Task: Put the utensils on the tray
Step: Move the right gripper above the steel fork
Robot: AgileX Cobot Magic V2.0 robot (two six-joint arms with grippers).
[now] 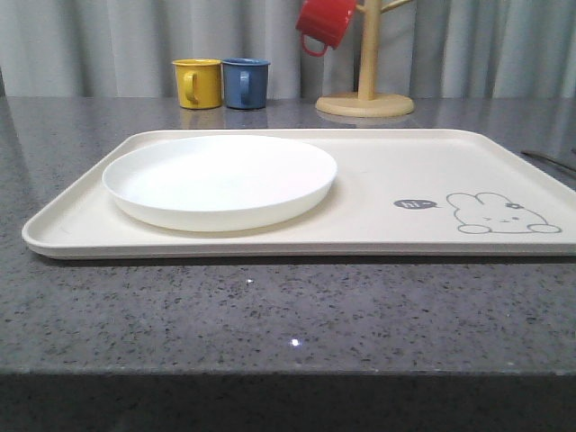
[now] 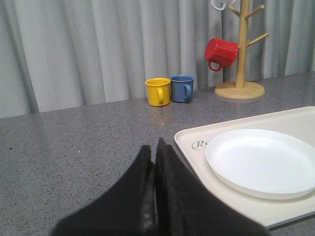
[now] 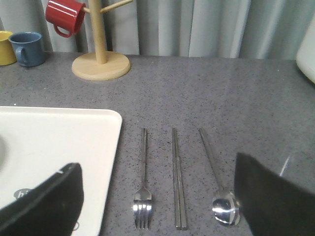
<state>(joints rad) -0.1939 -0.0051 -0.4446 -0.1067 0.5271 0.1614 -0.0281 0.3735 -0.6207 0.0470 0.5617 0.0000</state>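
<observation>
Cream rectangular tray (image 1: 378,180) sits mid-frame on the grey speckled worktop (image 1: 270,315), with the round white plate (image 1: 220,180) on its left half. Shiny metal fork (image 3: 142,182), chopsticks (image 3: 178,182) and spoon (image 3: 216,177) lie side by side on the worktop, lower centre of the right wrist view, just beside the tray. Left pincer (image 2: 154,169) is closed and empty; right pincer (image 3: 157,196) is spread wide, holding nothing.
</observation>
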